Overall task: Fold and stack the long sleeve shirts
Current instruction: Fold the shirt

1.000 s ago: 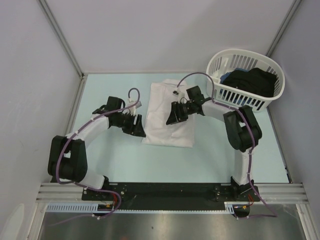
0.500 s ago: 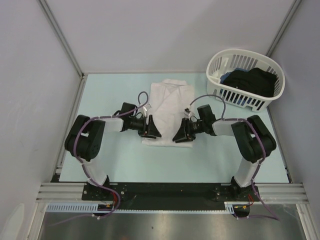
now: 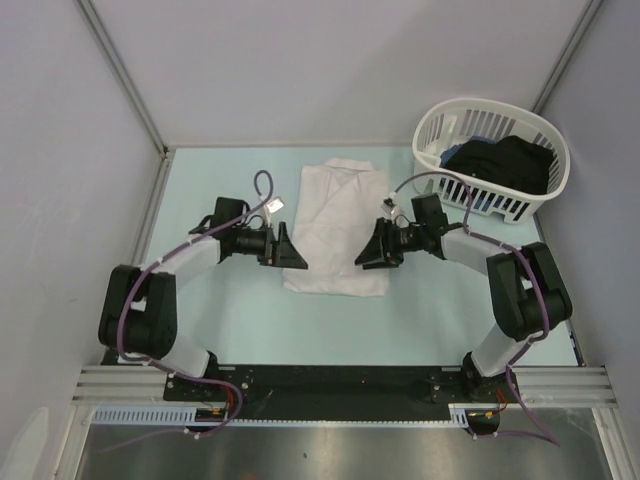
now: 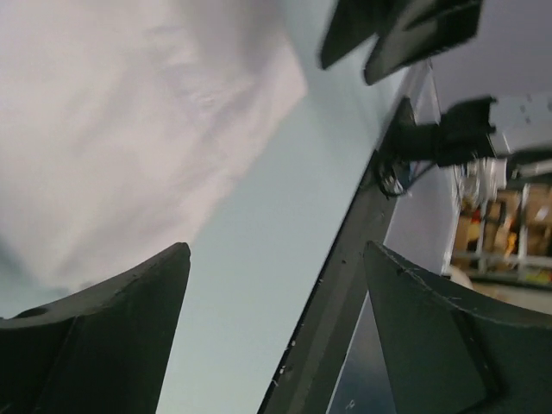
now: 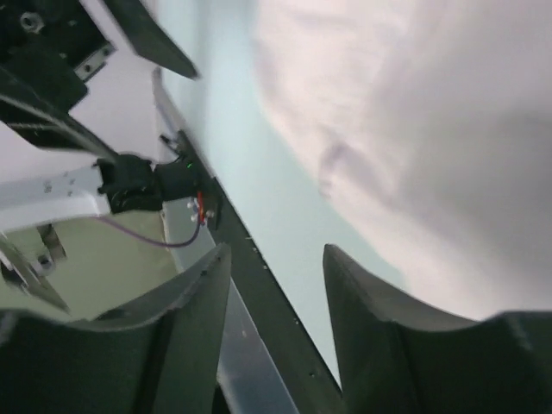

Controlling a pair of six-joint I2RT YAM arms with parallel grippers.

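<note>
One plain white long sleeve shirt (image 3: 335, 225) lies folded into a rectangle at the table's middle. My left gripper (image 3: 291, 252) hovers at its lower left edge and my right gripper (image 3: 368, 256) at its lower right edge, the two facing each other across the cloth. In the left wrist view the gripper (image 4: 276, 254) is wide open with only table between the fingers, and the shirt (image 4: 129, 129) lies up and to the left. In the right wrist view the gripper (image 5: 278, 252) is open and empty, with the shirt (image 5: 414, 112) at the upper right.
A white slatted basket (image 3: 478, 192) stands at the back right corner with dark clothes (image 3: 505, 160) and a bit of blue inside. Grey walls close the table on three sides. A black rail (image 3: 330, 380) runs along the near edge.
Both grippers came to the shirt's lower edge half a second ago and have since drawn slightly up and outward off the cloth. The left jaws have opened wider.
</note>
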